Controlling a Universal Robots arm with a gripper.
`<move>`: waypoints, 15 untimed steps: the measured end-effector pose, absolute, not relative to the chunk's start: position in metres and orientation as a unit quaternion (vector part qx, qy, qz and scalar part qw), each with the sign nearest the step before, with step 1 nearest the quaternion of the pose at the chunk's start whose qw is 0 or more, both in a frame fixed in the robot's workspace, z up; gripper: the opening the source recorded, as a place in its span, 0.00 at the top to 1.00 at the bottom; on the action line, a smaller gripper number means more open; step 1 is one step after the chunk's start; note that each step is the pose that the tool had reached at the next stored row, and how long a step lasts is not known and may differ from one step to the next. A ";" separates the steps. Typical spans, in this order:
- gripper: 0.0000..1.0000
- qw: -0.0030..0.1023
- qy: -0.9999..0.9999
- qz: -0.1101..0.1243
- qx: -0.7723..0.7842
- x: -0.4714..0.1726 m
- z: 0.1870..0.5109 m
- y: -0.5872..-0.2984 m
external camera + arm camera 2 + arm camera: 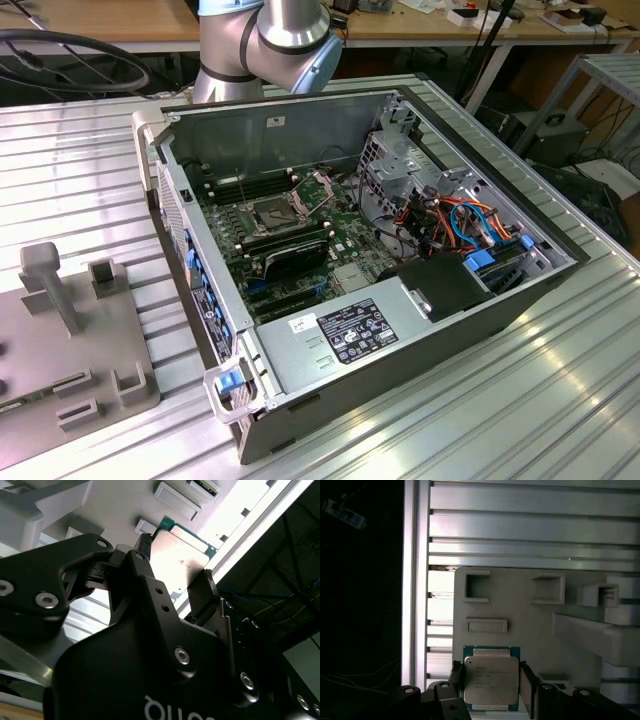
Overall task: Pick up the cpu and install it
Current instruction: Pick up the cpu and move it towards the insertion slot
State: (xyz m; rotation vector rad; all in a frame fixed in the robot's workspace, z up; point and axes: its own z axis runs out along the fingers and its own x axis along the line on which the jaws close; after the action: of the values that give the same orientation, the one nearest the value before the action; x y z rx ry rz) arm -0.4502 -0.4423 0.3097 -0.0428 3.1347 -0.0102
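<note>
Dull grey top of the cpu is showing btwn the two black fingers of the gripper. They are pressing in on its opposite edges, i.e. clamping it, over the pale grey fixture plate lying on the ribbed aluminium tabletop. Whether the cpu is resting on the plate or hanging just above it, I cannot tell. So the pick-up step is in hand, prob. at the grasp itself, w/ the install not yet done. Any move from here is calling for a level, steady hold, since the cpu is thin & being gripped by its edges only, and for squaring it up w/ the socket. The first wrist view is giving the cpu's top face-on, w/ the plate's raised slots beyond. The second wrist view is looking along the gripper body & showing a fingertip meeting the cpu's green corner. The exterior view is adding the open pc case, lying toward the exterior view's right of the plate, w/ the motherboard inside & the arm rising behind it.
</note>
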 end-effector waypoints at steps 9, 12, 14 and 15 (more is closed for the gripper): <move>0.45 0.003 1.000 -0.003 -0.014 -0.450 0.317 -0.442; 0.45 0.003 1.000 -0.003 -0.014 -0.450 0.320 -0.442; 0.45 0.003 1.000 -0.003 -0.014 -0.450 0.323 -0.442; 0.45 0.003 1.000 -0.003 -0.014 -0.450 0.324 -0.442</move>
State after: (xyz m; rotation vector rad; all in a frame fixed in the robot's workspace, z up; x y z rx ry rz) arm -0.4502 -0.4423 0.3245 -0.0429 3.1346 -0.0101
